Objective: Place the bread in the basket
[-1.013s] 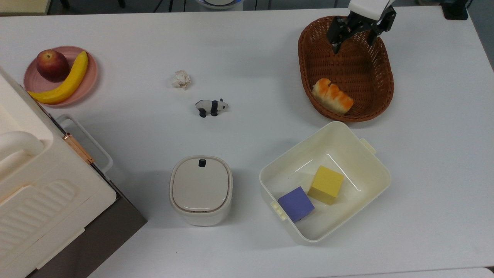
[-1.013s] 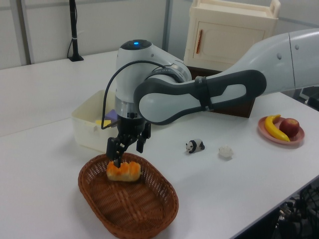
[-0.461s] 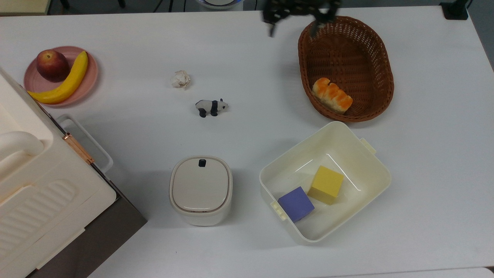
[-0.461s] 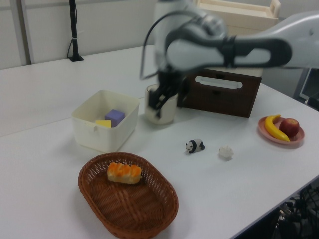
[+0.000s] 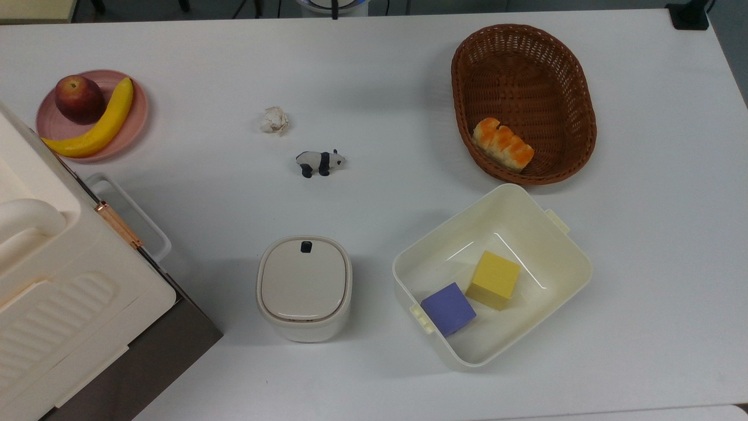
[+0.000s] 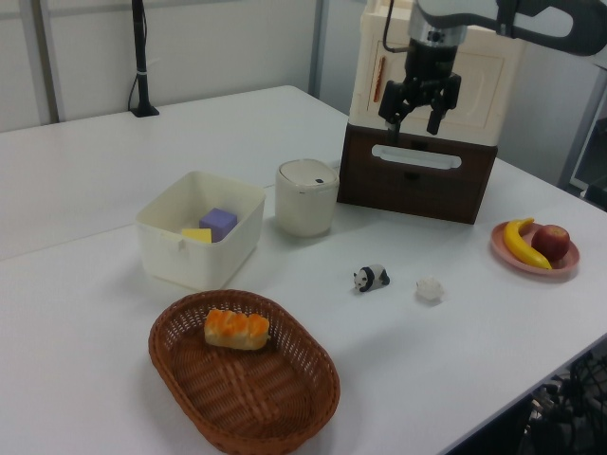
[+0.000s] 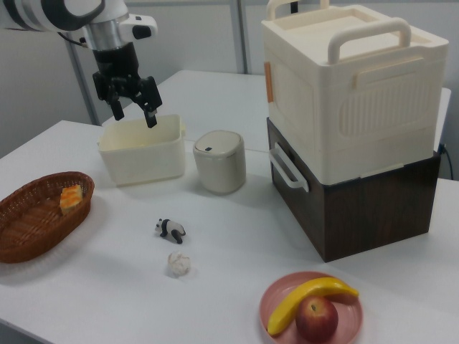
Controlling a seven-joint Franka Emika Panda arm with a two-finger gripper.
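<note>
The bread (image 5: 503,144) is lying free inside the basket (image 5: 575,70), against its wall nearest the cream bin (image 5: 561,251). The tool (image 6: 418,102), empty with fingers apart, is now hanging high and well away from the basket, where it was a second ago, so the task looks finished.

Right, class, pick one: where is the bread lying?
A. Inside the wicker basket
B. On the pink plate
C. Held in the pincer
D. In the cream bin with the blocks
A: the bread lies inside the wicker basket, near its end toward the cream bin.
</note>
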